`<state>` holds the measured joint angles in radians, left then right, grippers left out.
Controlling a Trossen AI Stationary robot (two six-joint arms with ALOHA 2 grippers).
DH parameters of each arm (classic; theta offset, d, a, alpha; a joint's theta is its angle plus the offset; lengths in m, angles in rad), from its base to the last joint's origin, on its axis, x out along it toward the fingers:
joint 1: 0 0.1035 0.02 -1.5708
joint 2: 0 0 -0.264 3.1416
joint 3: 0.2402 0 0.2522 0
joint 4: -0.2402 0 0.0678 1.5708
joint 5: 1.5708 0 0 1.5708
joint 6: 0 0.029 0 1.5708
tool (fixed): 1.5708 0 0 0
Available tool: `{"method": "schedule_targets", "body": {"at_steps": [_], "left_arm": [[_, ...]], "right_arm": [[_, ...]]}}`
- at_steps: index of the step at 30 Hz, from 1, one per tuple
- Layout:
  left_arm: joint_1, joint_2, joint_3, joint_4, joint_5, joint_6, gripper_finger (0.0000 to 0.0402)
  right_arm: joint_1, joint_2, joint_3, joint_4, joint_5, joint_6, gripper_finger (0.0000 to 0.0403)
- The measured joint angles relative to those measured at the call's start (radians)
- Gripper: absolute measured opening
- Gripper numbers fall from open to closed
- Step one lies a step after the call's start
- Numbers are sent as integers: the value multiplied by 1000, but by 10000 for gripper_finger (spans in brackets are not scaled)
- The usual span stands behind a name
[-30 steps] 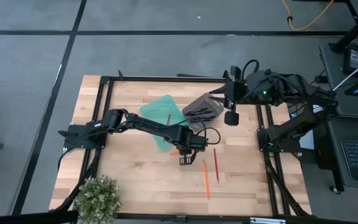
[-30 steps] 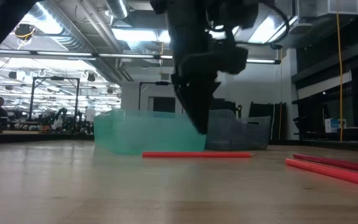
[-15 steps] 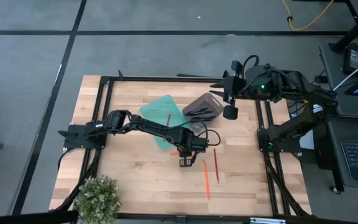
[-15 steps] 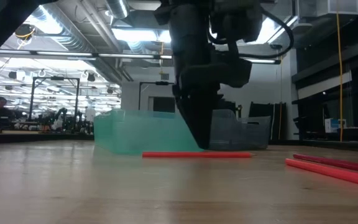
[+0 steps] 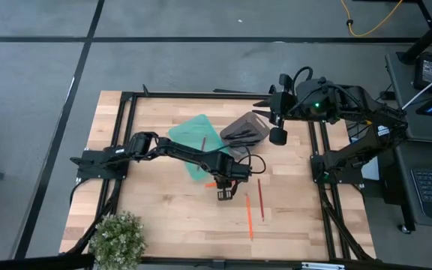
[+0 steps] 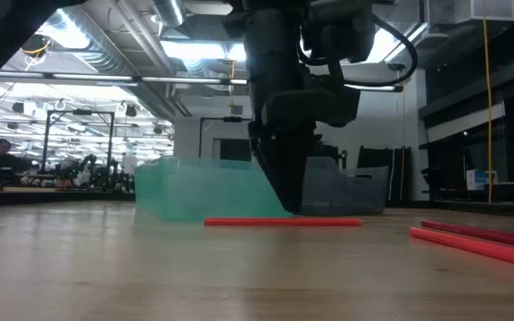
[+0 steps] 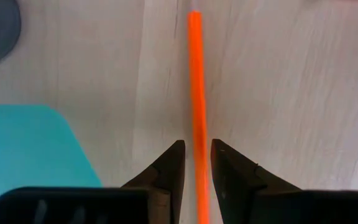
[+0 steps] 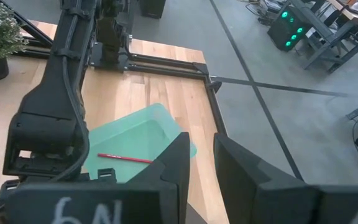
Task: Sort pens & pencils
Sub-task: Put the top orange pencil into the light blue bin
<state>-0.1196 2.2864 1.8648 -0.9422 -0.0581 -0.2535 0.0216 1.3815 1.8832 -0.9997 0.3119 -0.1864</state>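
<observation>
An orange pencil point(image 7: 196, 74) lies flat on the wood near the green tray's point(image 5: 190, 135) near corner. My left gripper point(image 7: 197, 143) points down over it, open. One finger stands on each side of the pencil, with a sliver of wood showing between. The low view shows the same gripper point(image 6: 286, 207) down at the pencil point(image 6: 328, 221). Two more pencils point(image 5: 255, 206) lie to the right. One red pencil point(image 8: 123, 158) lies in the green tray. Dark streaks in the grey tray point(image 5: 246, 129) may be the pens. My right gripper point(image 5: 277, 137) hangs high at the far right, open, with nothing between its fingers.
A potted plant point(image 5: 118, 236) stands at the near left corner. Black frame rails point(image 5: 201, 95) run around the tabletop. Bare wood stretches across the near half of the table, left of the loose pencils.
My left gripper has sunk straight down toward the orange pencil until its fingertips reach the pencil's level. The pencil has stayed where it was.
</observation>
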Motion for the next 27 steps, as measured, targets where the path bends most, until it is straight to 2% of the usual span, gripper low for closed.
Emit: {"method": "schedule_targets", "body": {"at_steps": [7, 27], "left_arm": [[4, 24, 0, 13, 19, -2, 87], [-8, 47, 3, 11, 50, -21, 85]], "right_arm": [[1, 0, 0, -8, 0, 2, 74], [3, -1, 0, -16, -37, 3, 74]]}}
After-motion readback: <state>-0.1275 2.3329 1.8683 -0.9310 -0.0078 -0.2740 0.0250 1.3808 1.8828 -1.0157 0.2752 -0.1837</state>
